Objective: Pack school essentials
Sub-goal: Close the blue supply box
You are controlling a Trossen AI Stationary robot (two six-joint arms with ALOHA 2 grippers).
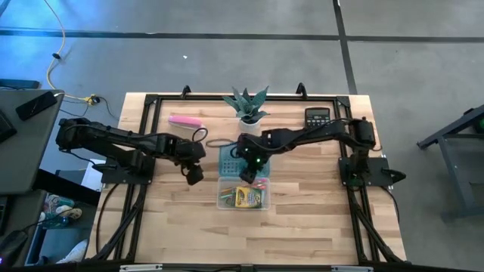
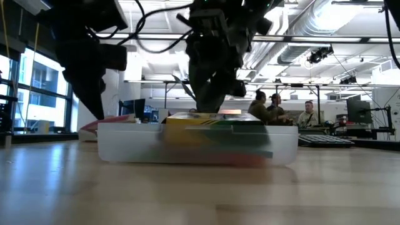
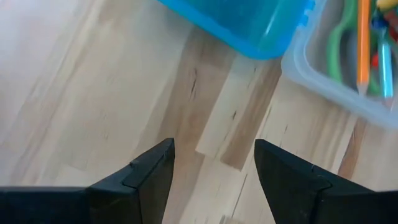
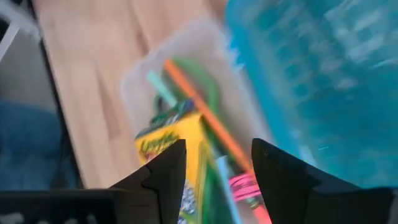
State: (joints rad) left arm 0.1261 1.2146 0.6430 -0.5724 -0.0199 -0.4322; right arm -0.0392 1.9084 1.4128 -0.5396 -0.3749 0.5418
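Note:
A clear plastic box (image 1: 243,195) stands on the table's middle. In it lie the yellow-green crayon box (image 4: 168,146), an orange pencil (image 4: 205,112), a teal pencil (image 4: 160,87) and green-handled scissors (image 4: 202,81). A blue lid (image 1: 229,159) lies flat on the table just behind the box. My right gripper (image 1: 248,174) hovers open and empty over the box's far edge; it also shows in the right wrist view (image 4: 217,152). My left gripper (image 1: 194,176) is open and empty over bare wood left of the box, as the left wrist view (image 3: 214,152) shows.
A long pink bar (image 1: 185,120) lies at the far left, and a black calculator (image 1: 318,115) at the far right. A potted plant (image 1: 247,106) stands at the far middle. A thin dark loop (image 1: 218,142) of cable hangs from my right arm. People sit beyond the table (image 2: 275,107).

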